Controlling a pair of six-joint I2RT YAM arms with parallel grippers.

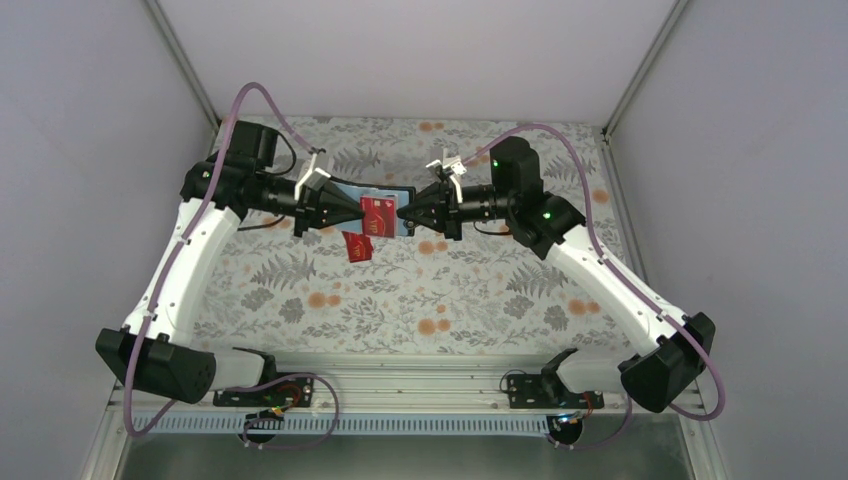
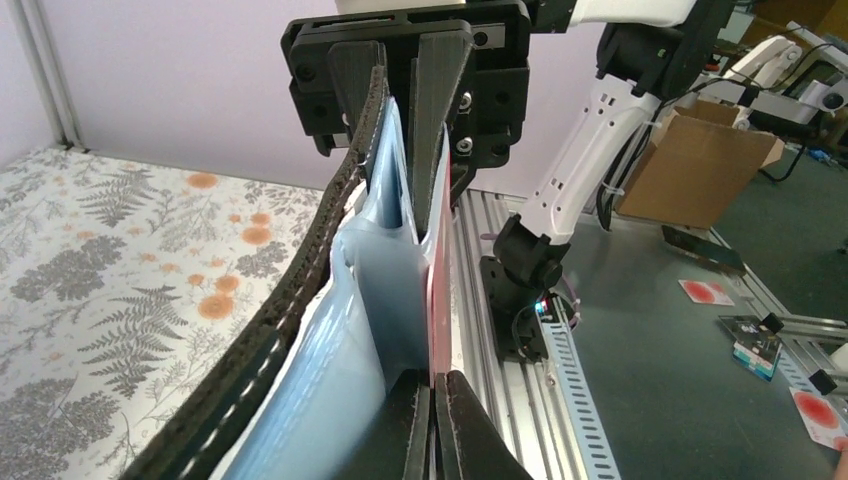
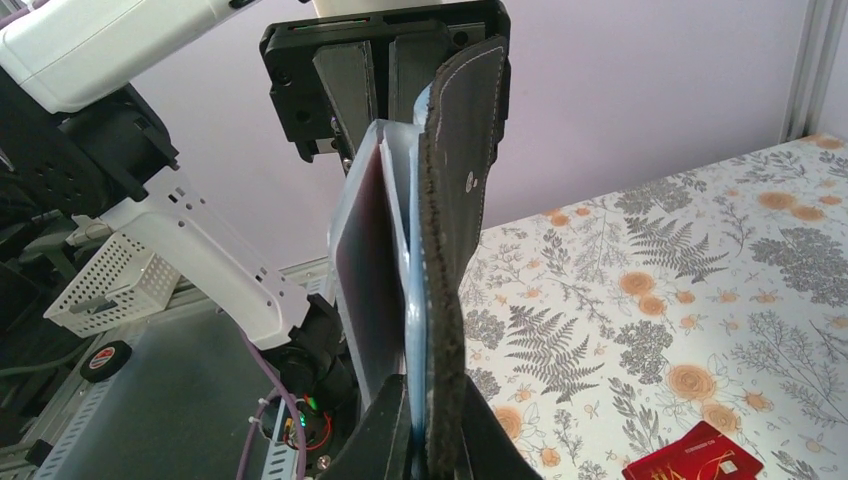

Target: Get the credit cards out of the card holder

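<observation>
L gripper [image 1: 356, 208] is clamped tight on the edge of the red card in the card holder [image 1: 385, 190]. R gripper [image 1: 403, 212] is pinched shut on the opp end of the holder, on the black flap as far as I can tell from the wrist cams. Holder is up off the table [image 1: 480, 290], spread open btwn the two, pale blue inside showing.

Progress, my read: partly done. The loose red card [image 1: 357, 247] is out, lying flat on the cloth just below the holder. The pocketed red card [image 1: 377, 214] sits in the holder's blue sleeve, partly exposed. Can't tell if more are tucked behind it. Left to do: pull that one out and check the other pockets.
</observation>
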